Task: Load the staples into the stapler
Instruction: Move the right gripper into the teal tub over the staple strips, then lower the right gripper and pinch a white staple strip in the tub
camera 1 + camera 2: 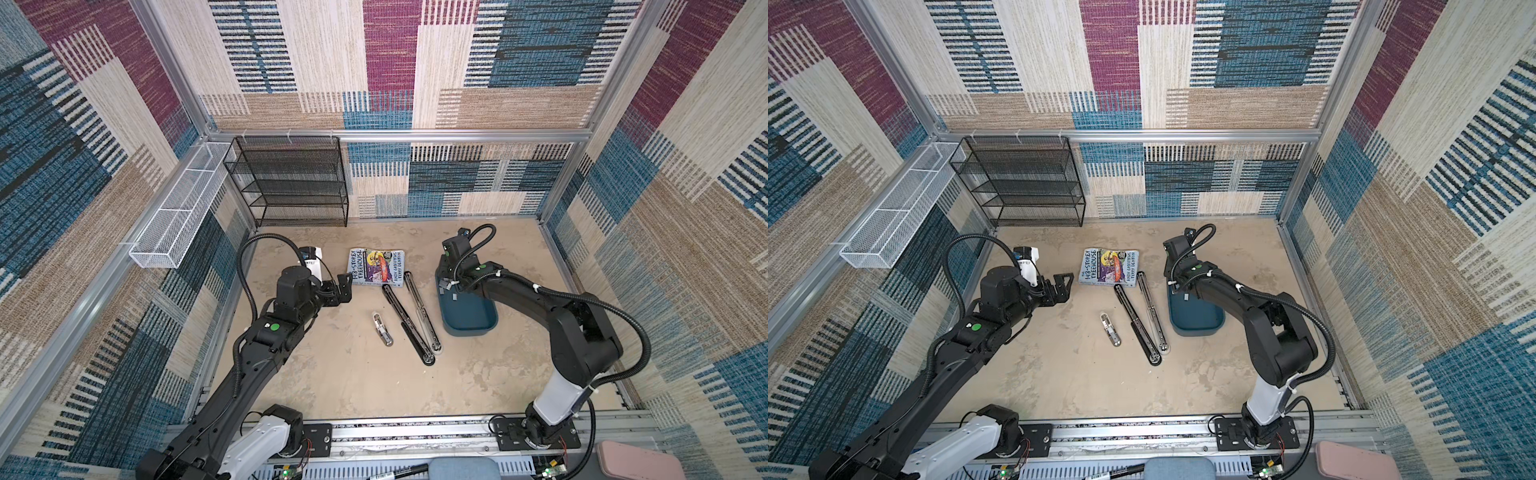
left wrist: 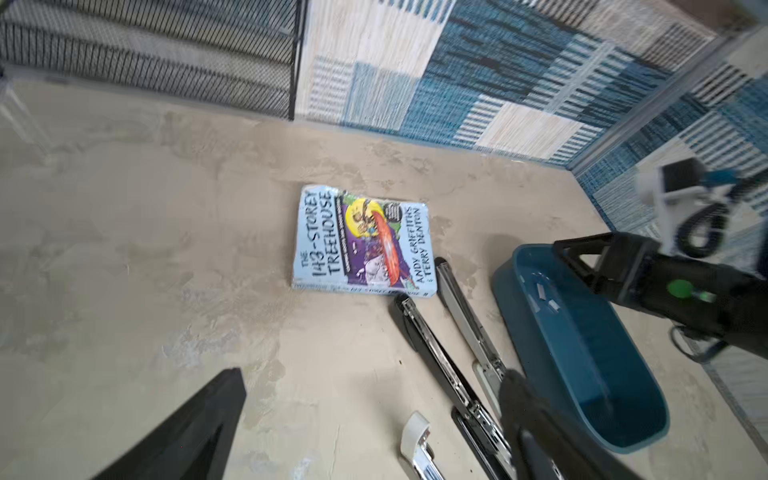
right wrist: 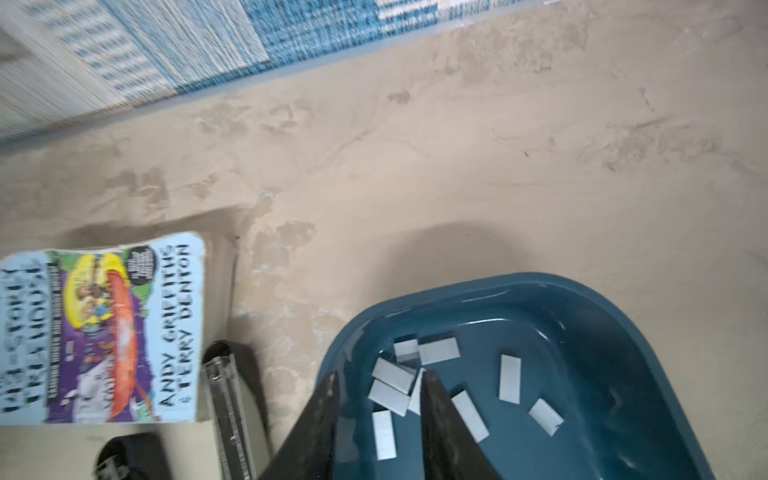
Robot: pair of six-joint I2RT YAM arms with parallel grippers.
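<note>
On desk's [image 1: 332, 382] right side, R tool [image 3: 380, 372] is above teal tray [image 3: 623, 328], jaws narrow w/ a gap. No strip is btwn them. Staples [image 3: 509, 384]: several grey strips loose on tray floor, all at the end nearest the book [image 1: 376, 266]. Stapler [image 1: 405, 322] lies opened in a V, black arm + silver arm, just beside tray, tips near book. Small chrome item [image 1: 382, 330] sits apart on its other side. L tool [image 1: 347, 289] is spread wide, holding nothing, just left of book.
</note>
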